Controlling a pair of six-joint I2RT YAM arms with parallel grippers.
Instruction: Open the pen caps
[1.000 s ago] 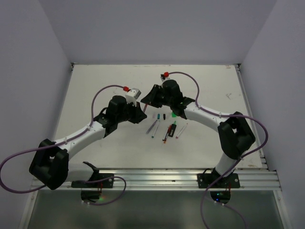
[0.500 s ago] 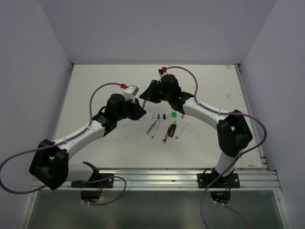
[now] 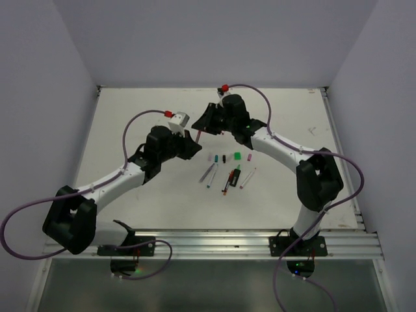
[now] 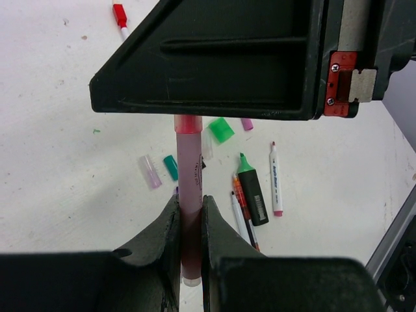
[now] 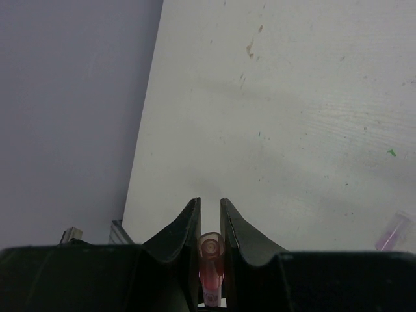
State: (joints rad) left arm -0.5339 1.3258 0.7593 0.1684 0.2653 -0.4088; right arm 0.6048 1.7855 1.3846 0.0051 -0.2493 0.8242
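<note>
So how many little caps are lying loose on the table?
6, in a row: pale pink plastic cap, teal cap beside it, black cap half hidden behind the held pink pen, clear cap, wide green cap, magenta cap. Others may be hidden.

The left gripper (image 4: 190,211) and the right gripper (image 5: 209,205) are black. The pen (image 4: 189,162) in the left gripper is pink, and its cap (image 4: 188,123) is redder. Beyond the left gripper the table (image 4: 65,97) is white with tiny dark specks. On it are a green cap (image 4: 221,129), a teal cap (image 4: 170,168), a pale purple cap (image 4: 151,173) and a green-and-black highlighter (image 4: 253,195).
</note>
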